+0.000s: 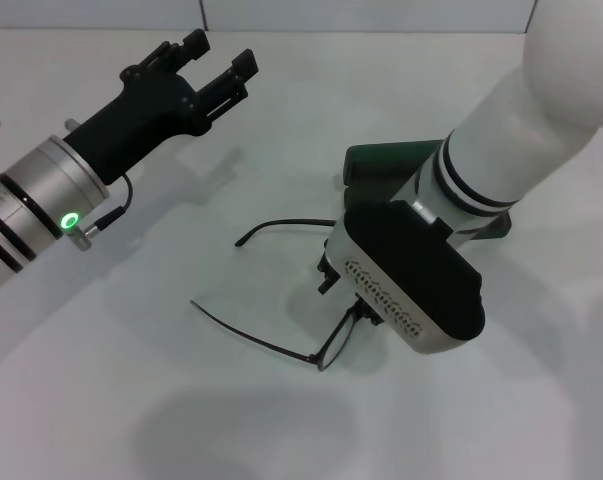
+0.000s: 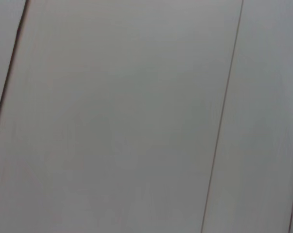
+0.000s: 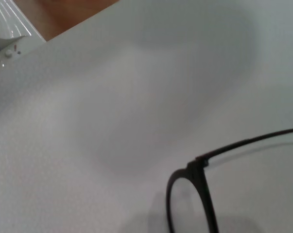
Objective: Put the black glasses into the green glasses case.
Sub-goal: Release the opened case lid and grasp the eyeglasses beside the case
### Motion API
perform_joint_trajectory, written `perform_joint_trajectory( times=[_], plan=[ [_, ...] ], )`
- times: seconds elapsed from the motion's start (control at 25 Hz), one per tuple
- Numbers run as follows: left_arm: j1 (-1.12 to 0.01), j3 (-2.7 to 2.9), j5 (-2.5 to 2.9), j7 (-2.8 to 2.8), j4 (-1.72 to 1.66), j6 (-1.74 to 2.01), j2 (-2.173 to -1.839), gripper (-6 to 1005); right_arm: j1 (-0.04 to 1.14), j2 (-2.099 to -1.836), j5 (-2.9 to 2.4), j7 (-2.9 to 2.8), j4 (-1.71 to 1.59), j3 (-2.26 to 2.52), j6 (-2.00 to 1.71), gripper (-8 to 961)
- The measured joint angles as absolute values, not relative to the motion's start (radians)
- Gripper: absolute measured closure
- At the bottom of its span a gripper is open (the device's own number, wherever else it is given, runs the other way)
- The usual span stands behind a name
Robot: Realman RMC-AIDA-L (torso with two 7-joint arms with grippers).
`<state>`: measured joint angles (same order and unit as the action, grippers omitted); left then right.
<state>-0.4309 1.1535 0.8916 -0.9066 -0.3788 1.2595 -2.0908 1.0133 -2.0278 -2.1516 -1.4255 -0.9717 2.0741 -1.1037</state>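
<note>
From the head camera, the black glasses (image 1: 281,300) lie open on the white table (image 1: 131,400), both slim arms spread out toward the robot's left. The green glasses case (image 1: 381,165) sits just behind the glasses, farther from the robot, and the right arm covers most of it. The right gripper (image 1: 331,272) hangs directly over the front of the glasses, low and close to the frame. Its fingers are partly hidden under the wrist housing, but they are open and not yet gripping the frame. The left gripper (image 1: 213,72) is held in the air well to the left of the glasses and beyond them. Its fingers are spread apart and hold nothing.

The left wrist camera shows only a pale flat surface (image 2: 117,121) crossed by a few thin dark lines. Neither the glasses nor the case appears there.

In the right wrist camera, one rim and one arm of the glasses (image 3: 204,170) lie close by on the table. A strip of brown surface (image 3: 68,12) shows beyond the table's edge.
</note>
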Motion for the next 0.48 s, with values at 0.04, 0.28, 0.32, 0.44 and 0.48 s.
perform_joint_trajectory(
  times=[0.04,0.28,0.32,0.44,0.48],
  plan=[
    [-0.431,1.154,0.892,-0.907,-0.379,1.258,-2.091,240,1.014,-2.028,-2.149,-1.425,-0.972,2.077,-1.1,335],
    [-0.434,1.154,0.893,-0.907,-0.379,1.254,-2.09,240,1.014,-2.028,-2.143,-1.424,-0.969,2.094,-1.098,525],
    [-0.434,1.154,0.893,-0.907,-0.379,1.254,-2.09,240,1.013,-2.028,-2.143,-1.424,-0.969,2.096,-1.098,546],
    [-0.434,1.154,0.893,-0.907,-0.38,1.253,-2.089,240,1.009,-2.028,-2.143,-1.426,-0.969,2.095,-1.1,610],
    [-0.434,1.154,0.893,-0.909,-0.38,1.253,-2.089,240,1.007,-2.028,-2.143,-1.427,-0.969,2.093,-1.104,624]
  ],
)
